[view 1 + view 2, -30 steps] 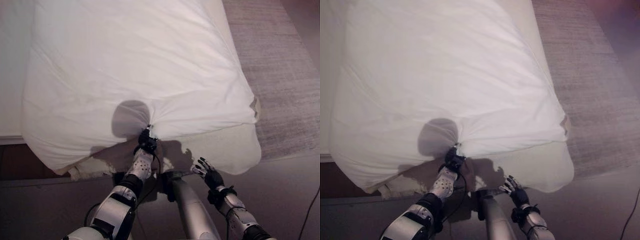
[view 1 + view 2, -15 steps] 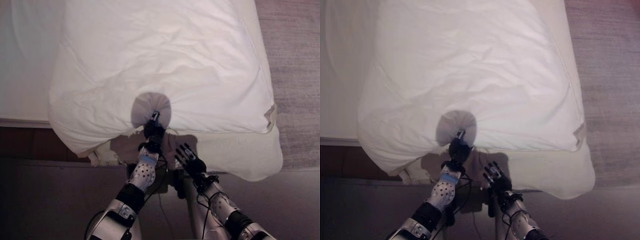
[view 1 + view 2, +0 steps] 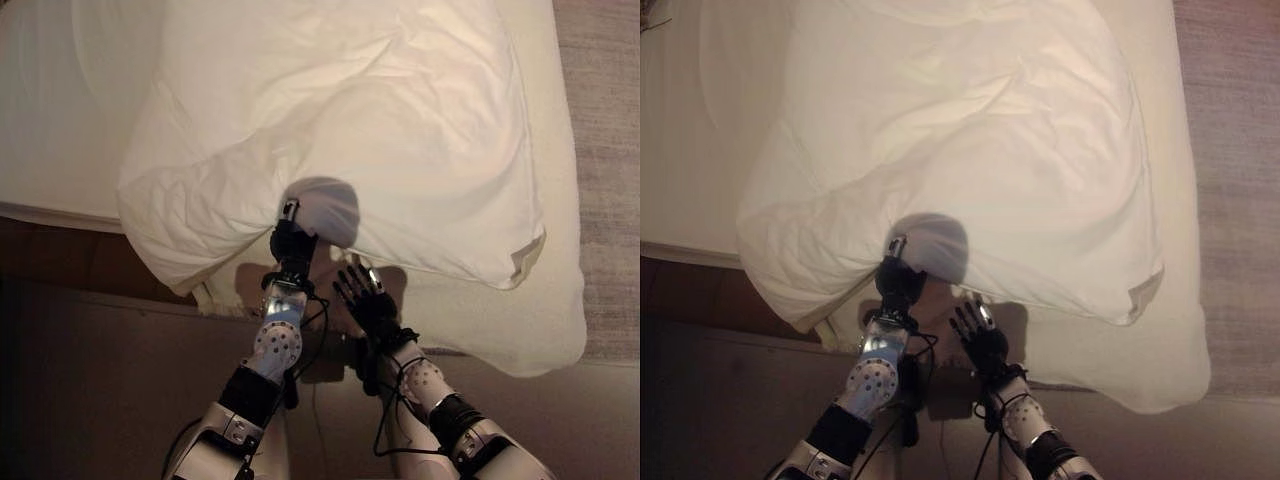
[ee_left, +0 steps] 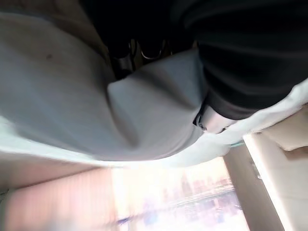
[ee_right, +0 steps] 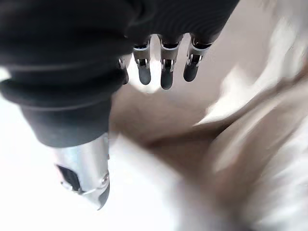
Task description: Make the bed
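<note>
**Bed foot: duvet edge raised**

Left hand stays clenched on the white duvet edge, now lifted higher over the mattress. Right hand, fingers spread and empty, has closed in just beside it. Duvet lies bunched; spreading remains.

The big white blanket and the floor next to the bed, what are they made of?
The blanket looks like soft, matte white cloth, probably cotton with puffy filling: it wrinkles and bulges where the left hand grips it. The floor looks like grey carpet, with a faint woven texture.
</note>
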You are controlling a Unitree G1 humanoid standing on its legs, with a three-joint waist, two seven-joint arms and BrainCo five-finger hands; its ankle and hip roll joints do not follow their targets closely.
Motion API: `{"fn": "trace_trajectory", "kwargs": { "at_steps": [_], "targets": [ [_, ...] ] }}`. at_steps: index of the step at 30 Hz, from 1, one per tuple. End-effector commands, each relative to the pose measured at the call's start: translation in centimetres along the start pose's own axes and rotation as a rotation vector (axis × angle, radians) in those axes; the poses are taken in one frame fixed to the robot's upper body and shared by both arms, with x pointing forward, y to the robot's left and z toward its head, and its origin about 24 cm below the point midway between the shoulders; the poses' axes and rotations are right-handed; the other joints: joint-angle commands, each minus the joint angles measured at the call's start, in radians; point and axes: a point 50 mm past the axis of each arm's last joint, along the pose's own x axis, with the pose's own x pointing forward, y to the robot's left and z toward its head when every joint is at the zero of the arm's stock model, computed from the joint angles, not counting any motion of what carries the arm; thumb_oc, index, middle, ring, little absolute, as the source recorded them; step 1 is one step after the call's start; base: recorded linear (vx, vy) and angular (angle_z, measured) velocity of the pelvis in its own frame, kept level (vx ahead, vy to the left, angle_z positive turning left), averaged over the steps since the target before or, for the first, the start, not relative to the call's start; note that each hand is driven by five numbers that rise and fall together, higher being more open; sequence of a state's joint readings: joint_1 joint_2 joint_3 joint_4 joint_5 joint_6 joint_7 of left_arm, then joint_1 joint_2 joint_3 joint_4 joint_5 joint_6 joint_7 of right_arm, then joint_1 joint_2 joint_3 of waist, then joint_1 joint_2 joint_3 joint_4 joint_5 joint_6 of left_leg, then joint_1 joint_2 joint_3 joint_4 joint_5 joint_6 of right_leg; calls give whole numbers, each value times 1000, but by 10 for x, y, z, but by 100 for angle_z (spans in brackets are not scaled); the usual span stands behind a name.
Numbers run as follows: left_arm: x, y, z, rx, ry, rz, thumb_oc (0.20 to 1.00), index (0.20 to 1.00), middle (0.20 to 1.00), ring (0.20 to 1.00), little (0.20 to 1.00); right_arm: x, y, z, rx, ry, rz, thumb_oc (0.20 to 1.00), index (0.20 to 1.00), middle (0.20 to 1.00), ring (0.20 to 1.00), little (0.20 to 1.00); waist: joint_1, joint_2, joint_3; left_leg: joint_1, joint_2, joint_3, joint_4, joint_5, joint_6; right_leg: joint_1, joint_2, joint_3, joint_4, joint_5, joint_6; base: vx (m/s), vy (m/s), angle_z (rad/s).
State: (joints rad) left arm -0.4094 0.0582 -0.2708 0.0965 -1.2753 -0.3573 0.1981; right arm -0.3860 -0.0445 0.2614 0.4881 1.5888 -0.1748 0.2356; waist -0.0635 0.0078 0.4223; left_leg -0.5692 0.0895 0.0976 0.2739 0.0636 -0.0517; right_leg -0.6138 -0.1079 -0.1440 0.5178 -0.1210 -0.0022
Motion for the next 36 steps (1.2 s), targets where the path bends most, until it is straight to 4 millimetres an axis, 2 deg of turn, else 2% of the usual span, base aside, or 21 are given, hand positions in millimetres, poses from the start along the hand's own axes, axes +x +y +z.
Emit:
{"fn": "trace_trajectory", "kwargs": {
  "at_steps": [1, 3, 4, 7, 17, 20, 21, 23, 24, 27, 29, 30, 36],
  "targets": [
    [-5, -30, 50, 12, -265, -148, 200, 200, 200, 200, 200, 5, 23, 25, 75, -176, 119, 1000, 1000, 1000, 1000, 1000, 21, 17, -63, -34, -35, 23, 35, -64, 33, -9, -3, 41, -166, 111, 113, 19, 62, 1],
    [-6, -30, 51, 18, -266, -147, 200, 200, 200, 200, 200, 5, 23, 28, 77, -193, 114, 1000, 1000, 1000, 1000, 1000, 20, 17, -67, -39, -35, 23, 34, -64, 34, -15, -4, 42, -165, 111, 114, 3, 23, 1],
    [-7, -29, 55, 41, -275, -149, 200, 200, 200, 200, 200, 3, 23, 40, 77, -248, 112, 1000, 1000, 1000, 1000, 1000, 17, 19, -70, -42, -35, 24, 34, -67, 36, -20, -5, 43, -163, 111, 114, 0, 0, 0],
    [-8, -29, 62, 65, -301, -156, 200, 200, 200, 200, 200, 4, 24, 59, 82, -334, 103, 1000, 1000, 1000, 1000, 1000, 15, 22, -75, -55, -36, 25, 46, -70, 36, -33, -5, 45, -152, 108, 113, 0, 0, 0],
    [-12, -26, 79, 115, -348, -154, 200, 200, 200, 200, 200, -7, 7, 112, 49, -535, -28, 1000, 1000, 1000, 1000, 1000, 15, 32, -89, -65, -34, 28, 38, -69, 34, -51, -4, 49, -151, 105, 117, 0, 0, 0],
    [-13, -26, 83, 122, -365, -154, 200, 200, 200, 200, 200, -8, 4, 119, 46, -564, -60, 1000, 1000, 1000, 1000, 1000, 17, 34, -88, -65, -33, 30, 36, -68, 34, -51, -4, 50, -153, 105, 117, 0, 0, 0],
    [-14, -26, 92, 131, -402, -149, 200, 200, 200, 200, 200, -11, -3, 134, 29, -602, -136, 1000, 1000, 1000, 1000, 1000, 19, 36, -86, -64, -33, 30, 41, -70, 32, -51, -4, 51, -149, 102, 117, 0, 0, 0],
    [-14, -26, 95, 135, -413, -149, 200, 200, 200, 200, 200, -11, -4, 140, 21, -612, -150, 1000, 1000, 1000, 1000, 1000, 22, 36, -86, -68, -32, 30, 43, -68, 31, -56, -3, 51, -147, 103, 116, 12, -10, -2],
    [-15, -24, 99, 148, -426, -138, 200, 200, 200, 200, 200, -14, -8, 153, 3, -647, -198, 1000, 1000, 1000, 1000, 1000, 24, 36, -89, -64, -31, 29, 44, -74, 29, -54, -5, 48, -144, 96, 118, 12, -19, -4],
    [-16, -26, 103, 154, -441, -142, 200, 200, 200, 200, 200, -16, -7, 164, -11, -675, -226, 1000, 1000, 1000, 1000, 1000, 25, 37, -92, -72, -28, 29, 40, -66, 28, -63, -4, 46, -144, 101, 116, 4, -8, -1],
    [-16, -26, 103, 154, -441, -142, 200, 200, 200, 200, 200, -15, -7, 164, -13, -675, -227, 1000, 1000, 1000, 1000, 1000, 25, 37, -92, -73, -28, 29, 40, -67, 28, -65, -4, 47, -143, 101, 116, 0, 0, 0],
    [-16, -25, 107, 157, -453, -133, 200, 200, 200, 200, 200, -19, -7, 173, -23, -700, -246, 1000, 1000, 1000, 1000, 1000, 23, 33, -95, -73, -27, 31, 44, -68, 26, -65, -4, 47, -138, 99, 115, 0, 0, 0],
    [-17, -25, 111, 169, -465, -136, 200, 200, 200, 200, 200, -24, -3, 192, -54, -742, -252, 1000, 1000, 1000, 1000, 1000, 19, 30, -99, -74, -22, 37, 51, -75, 25, -71, -3, 50, -133, 98, 116, 0, 0, 0]
  ]
}}
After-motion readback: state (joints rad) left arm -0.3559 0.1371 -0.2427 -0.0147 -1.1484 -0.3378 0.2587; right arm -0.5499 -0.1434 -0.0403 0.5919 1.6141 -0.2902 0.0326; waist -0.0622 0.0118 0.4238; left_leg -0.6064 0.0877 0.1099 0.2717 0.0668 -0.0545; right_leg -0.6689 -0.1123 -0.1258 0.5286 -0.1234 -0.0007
